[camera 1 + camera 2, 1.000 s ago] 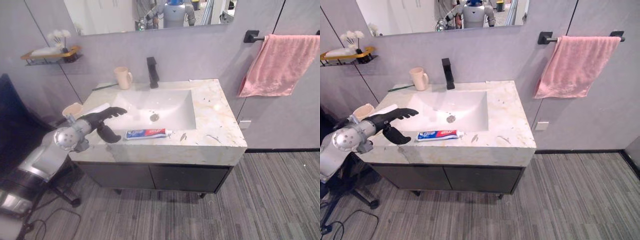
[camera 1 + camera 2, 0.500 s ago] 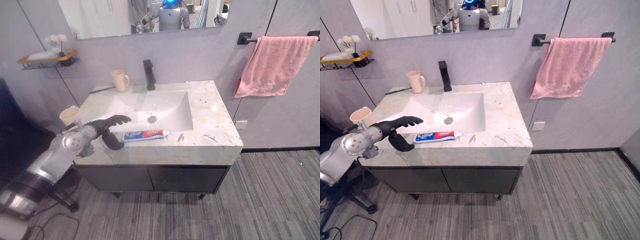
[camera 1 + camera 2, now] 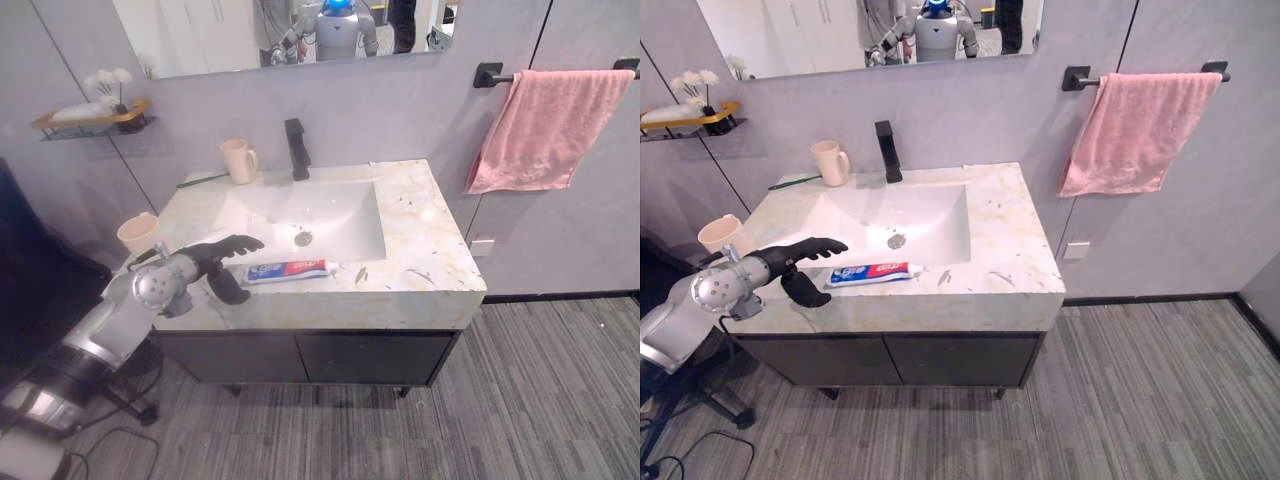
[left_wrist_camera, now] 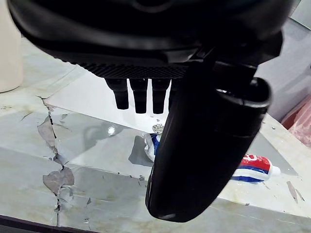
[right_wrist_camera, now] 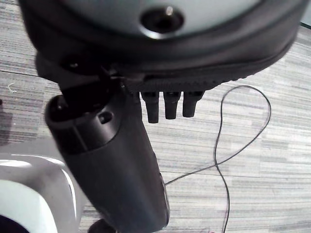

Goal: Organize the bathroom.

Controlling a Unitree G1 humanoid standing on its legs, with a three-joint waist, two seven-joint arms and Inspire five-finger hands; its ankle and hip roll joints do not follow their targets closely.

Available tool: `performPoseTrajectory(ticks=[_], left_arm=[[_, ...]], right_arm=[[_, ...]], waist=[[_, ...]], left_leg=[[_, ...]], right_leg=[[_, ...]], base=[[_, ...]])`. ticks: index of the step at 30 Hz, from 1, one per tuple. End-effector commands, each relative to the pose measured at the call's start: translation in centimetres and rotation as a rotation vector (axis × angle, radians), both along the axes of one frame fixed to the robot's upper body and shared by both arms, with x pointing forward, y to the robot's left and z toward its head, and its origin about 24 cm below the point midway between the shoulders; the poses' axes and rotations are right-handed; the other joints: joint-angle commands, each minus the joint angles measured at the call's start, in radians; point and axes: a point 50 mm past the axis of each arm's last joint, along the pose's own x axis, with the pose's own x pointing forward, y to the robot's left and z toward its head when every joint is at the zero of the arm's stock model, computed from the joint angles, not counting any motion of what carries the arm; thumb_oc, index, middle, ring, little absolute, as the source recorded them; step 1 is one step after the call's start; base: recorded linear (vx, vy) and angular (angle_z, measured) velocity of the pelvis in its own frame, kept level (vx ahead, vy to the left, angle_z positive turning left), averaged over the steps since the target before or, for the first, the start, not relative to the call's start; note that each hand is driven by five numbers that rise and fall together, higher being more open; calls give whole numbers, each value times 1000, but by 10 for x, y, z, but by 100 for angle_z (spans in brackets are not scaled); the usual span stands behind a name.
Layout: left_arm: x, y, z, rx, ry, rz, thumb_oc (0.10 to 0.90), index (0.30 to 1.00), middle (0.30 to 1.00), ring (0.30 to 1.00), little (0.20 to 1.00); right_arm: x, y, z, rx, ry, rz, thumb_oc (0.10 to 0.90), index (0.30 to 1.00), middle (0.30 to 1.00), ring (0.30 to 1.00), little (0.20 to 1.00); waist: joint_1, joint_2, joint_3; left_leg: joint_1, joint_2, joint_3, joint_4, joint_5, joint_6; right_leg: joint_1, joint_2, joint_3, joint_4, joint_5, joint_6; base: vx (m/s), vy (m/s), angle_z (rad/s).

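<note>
Marble desk (image 3: 430, 235) with inset sink (image 3: 320, 215). The toothpaste tube (image 3: 292, 269) lies flat on the front ledge, just beside the left robot hand (image 3: 215, 258), whose fingers are extended and released, grasping nothing. The right robot hand (image 5: 146, 97) hangs over the floor, likewise released.

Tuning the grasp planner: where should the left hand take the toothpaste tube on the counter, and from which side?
Grip the toothpaste tube mid-body, across its narrow width. It lies flat along the counter's front strip, cap pointing to the robot's right, flat end nearest the left hand. That hand is open, fingers above and thumb below, so probably come from the left and from above, closing thumb and fingers over the long sides.
</note>
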Motion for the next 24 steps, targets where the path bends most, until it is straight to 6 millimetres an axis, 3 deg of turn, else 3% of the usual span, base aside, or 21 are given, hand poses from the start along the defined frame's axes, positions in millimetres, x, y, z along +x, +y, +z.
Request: performPoseTrajectory(ticks=[1,24], left_arm=[[9,9,57,46,-245,29,800,900,900,900,900],[8,-7,62,47,-235,-59,800,900,900,900,900]], right_arm=[[-5,-16,5,-48,65,27,800,900,900,900,900],[-6,-16,5,-43,81,26,800,900,900,900,900]], waist=[[-13,-20,-11],[-22,-20,-15]], left_leg=[[-88,-22,-138,95,-31,46],[-106,-24,-147,97,-25,46]], right_leg=[[0,21,20,75,-25,42],[-4,20,17,67,-21,43]], base=[[0,0,0],[0,0,0]])
